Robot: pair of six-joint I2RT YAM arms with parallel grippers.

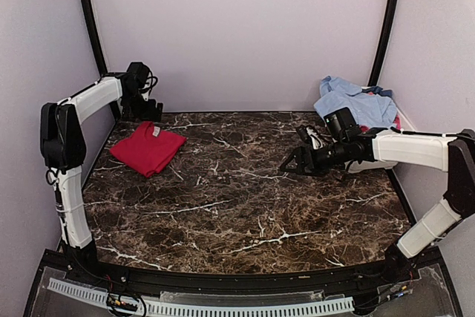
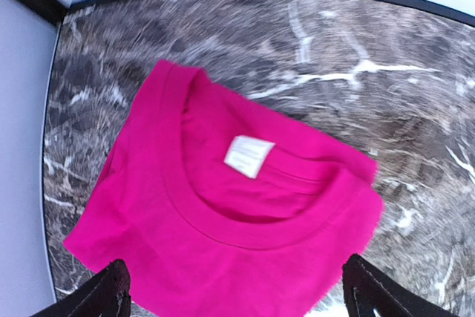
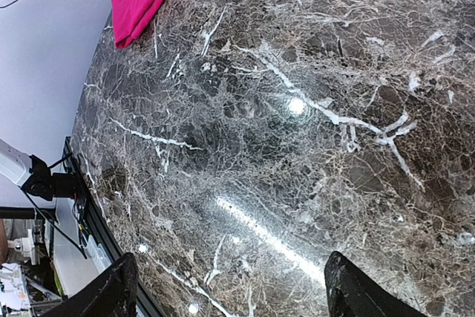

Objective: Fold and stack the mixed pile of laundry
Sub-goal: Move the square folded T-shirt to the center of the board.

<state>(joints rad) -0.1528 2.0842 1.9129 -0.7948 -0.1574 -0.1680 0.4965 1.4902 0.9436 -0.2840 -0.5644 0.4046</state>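
Left arm [image 1: 74, 109]: rises from the near left corner of the marble table [image 1: 245, 213], folds at the elbow, and its white forearm reaches to the table's far left corner. Left gripper [image 2: 237, 295] hangs there, pointed down over the folded red shirt [image 1: 148, 148]. Its jaws are spread wide, one black fingertip to each side of the shirt in the wrist view, with nothing between them and nothing touched. The shirt lies flat on the table's far left part, just in from the left edge. It is folded to a compact rectangle set at a slant, neck side up, with the ribbed collar [image 2: 223, 220] curving round a small white label [image 2: 249, 156]. It looks red from above and pink-red from the wrist camera. The middle of the table is bare dark stone with white veins. Right arm [image 1: 412, 148]: comes up from the near right corner, bends sharply, and its forearm runs almost level, leftward over the table's right half. Right gripper [image 1: 295, 161] sits low over the stone, right of the table's centre. Its fingers are parted, holding nothing, and the wrist view shows only marble between them. The tips do not touch the surface. The laundry pile [image 1: 352, 102] is heaped at the table's far right corner, behind the right forearm. Crumpled light-blue cloth lies on top, with a darker blue piece [image 1: 378, 90] at its far edge.
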